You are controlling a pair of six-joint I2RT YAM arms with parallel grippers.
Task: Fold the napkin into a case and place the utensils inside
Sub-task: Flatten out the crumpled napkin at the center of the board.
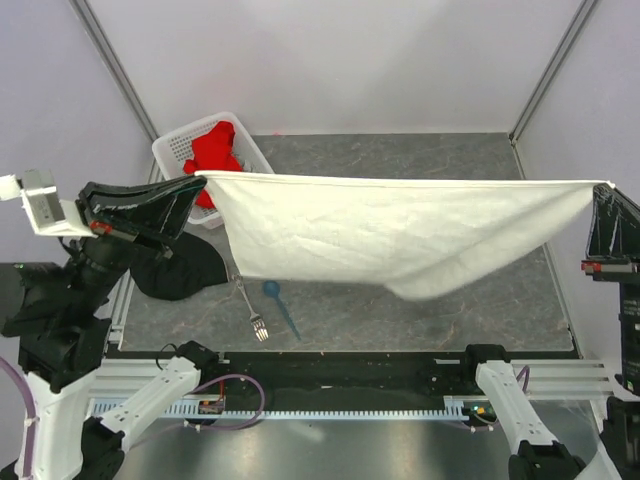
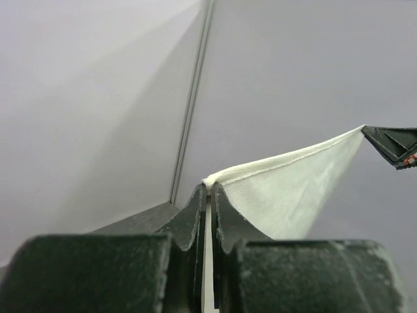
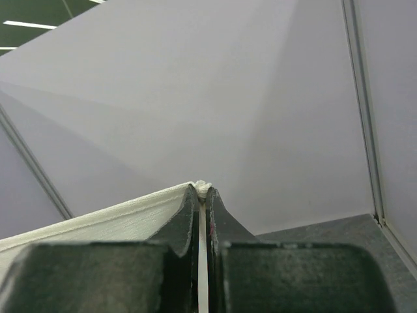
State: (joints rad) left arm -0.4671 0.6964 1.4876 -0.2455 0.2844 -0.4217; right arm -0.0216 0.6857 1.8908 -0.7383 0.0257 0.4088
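My left gripper [image 1: 203, 181] and right gripper [image 1: 601, 187] each pinch a corner of the napkin [image 1: 400, 235]; its long axis runs crosswise between them, middle sagging.

Table [image 1: 400, 152]: grey marbled top.
Walls [image 1: 330, 60]: plain pale grey panels behind the table and along both its sides.
Posts [image 1: 116, 68]: slanted metal, at the table's two back corners.
Light strips [image 3: 26, 25]: overhead, beyond the wall top.
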